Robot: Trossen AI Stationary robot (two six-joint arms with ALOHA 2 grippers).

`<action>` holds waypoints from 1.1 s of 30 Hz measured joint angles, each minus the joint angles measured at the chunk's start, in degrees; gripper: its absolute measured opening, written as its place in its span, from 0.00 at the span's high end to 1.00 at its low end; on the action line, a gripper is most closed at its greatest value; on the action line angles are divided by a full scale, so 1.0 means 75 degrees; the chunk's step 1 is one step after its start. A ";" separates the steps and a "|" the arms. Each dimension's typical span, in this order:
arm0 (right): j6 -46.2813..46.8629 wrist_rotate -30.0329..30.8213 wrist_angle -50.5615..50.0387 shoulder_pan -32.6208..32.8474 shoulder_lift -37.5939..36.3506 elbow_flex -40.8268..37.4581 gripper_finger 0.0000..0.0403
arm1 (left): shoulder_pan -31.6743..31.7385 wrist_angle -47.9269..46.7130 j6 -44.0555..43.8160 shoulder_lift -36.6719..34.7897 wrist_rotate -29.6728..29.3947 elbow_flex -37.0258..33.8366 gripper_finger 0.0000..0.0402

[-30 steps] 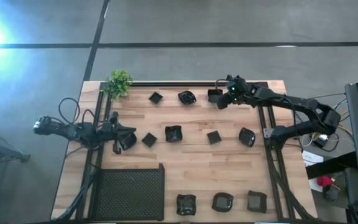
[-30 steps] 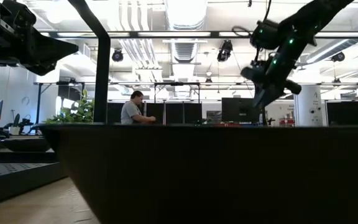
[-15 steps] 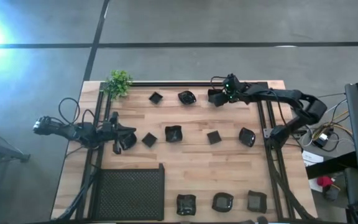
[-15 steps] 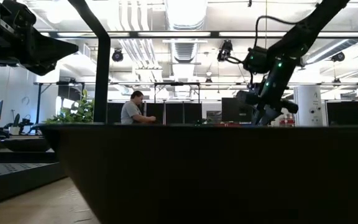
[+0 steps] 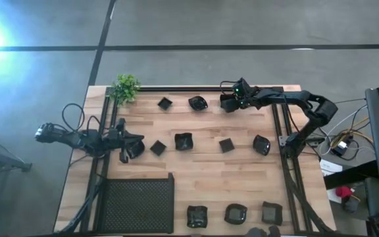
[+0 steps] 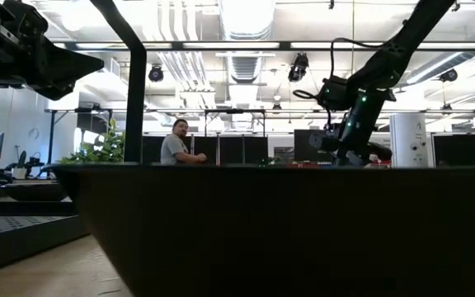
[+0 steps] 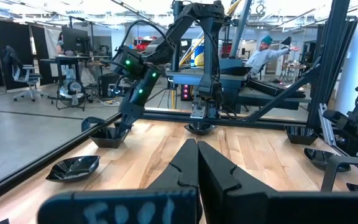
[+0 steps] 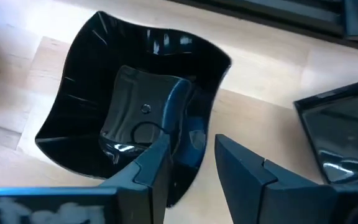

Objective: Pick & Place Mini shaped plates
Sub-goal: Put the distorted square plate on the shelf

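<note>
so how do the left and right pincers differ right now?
The left pincer is shut and empty, waiting over the table's left side. The right pincer is open at the far edge, one finger inside a glossy black mini plate, the other outside its rim. Both are dark two-finger pincers.

Grey concrete floor (image 5: 196, 26) around the table, crossed by dark seam lines; strong glare at the upper left of the high view. Low view: open industrial hall, white ceiling with exposed ducts (image 6: 246, 62) and strip lights at top centre, hanging dark fixtures (image 6: 156, 73). Row of dark monitors (image 6: 460, 150) along the right edge. A seated person (image 6: 176, 144) at centre left, near desks. Left wrist view: office chair (image 7: 17, 68) at upper left, black frame posts (image 7: 339, 56) at right, a reclining person (image 7: 269, 53) at upper right.
</note>
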 joint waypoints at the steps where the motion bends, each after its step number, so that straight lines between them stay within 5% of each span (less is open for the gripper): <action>1: 0.0000 -0.0073 0.0000 -0.0003 0.0073 0.0050 0.70 | -0.0003 -0.0001 0.0000 0.0002 0.0000 0.0001 1.00; 16: -0.0488 -0.0238 -0.0096 0.0004 0.0542 0.0588 0.97 | -0.0001 0.0000 0.0000 0.0002 0.0000 -0.0002 1.00; 33: -0.0937 0.0340 -0.0690 0.1311 -0.2205 0.0378 0.98 | -0.0001 -0.0001 0.0000 0.0001 0.0000 -0.0002 1.00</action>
